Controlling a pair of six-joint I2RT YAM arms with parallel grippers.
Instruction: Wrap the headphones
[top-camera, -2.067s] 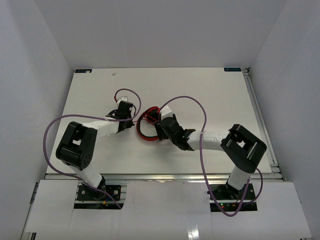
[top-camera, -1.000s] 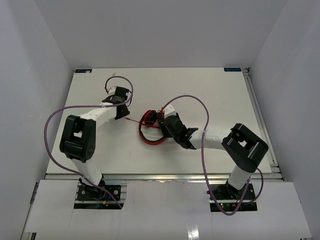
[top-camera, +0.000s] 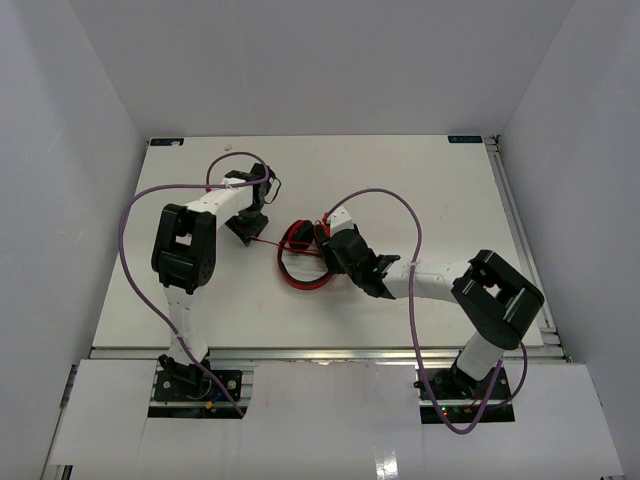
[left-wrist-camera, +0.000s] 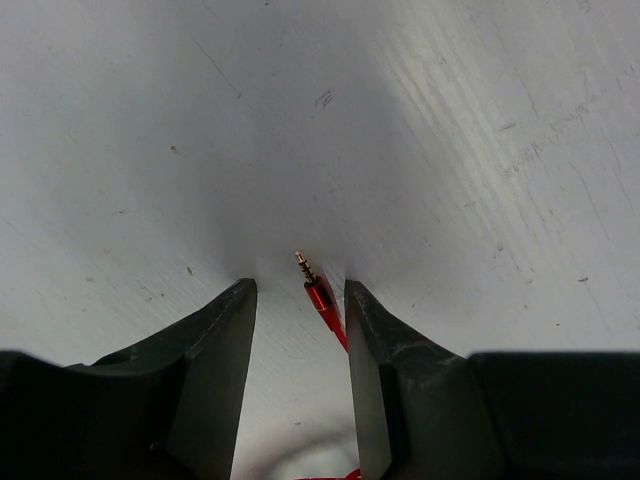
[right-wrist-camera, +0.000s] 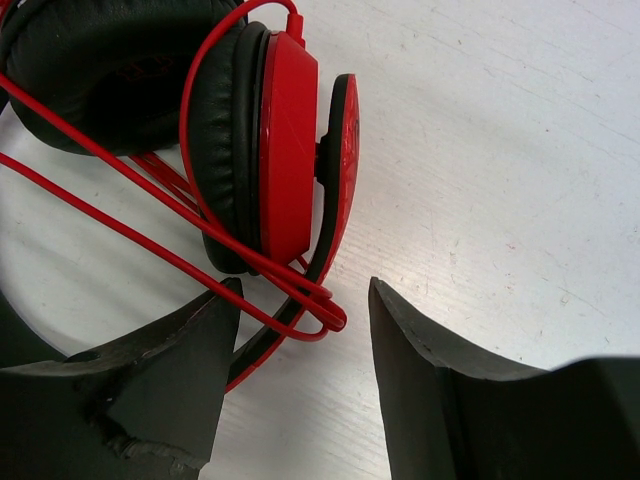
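Note:
The red headphones (top-camera: 300, 281) lie mid-table with their thin red cord (top-camera: 268, 241) trailing left. In the left wrist view the cord's plug (left-wrist-camera: 318, 294) lies on the table between the fingers of my left gripper (left-wrist-camera: 298, 285), close to the right finger; the jaws stand apart and do not clamp it. My left gripper (top-camera: 244, 230) points down at that cord end. My right gripper (top-camera: 326, 246) is at the earcups. In its wrist view it (right-wrist-camera: 305, 285) is open, with a cord loop (right-wrist-camera: 322, 312) and the headband between the fingers, just below a red earcup (right-wrist-camera: 287, 140).
Purple robot cables (top-camera: 385, 198) arch above both arms. White walls enclose the table (top-camera: 420, 180) at the back and both sides. The right arm's elbow (top-camera: 497, 297) sits near the right front edge.
My left arm has folded back and its gripper has swung down over the cord's plug end, jaws now open instead of shut. The right gripper and the headphones have barely moved.

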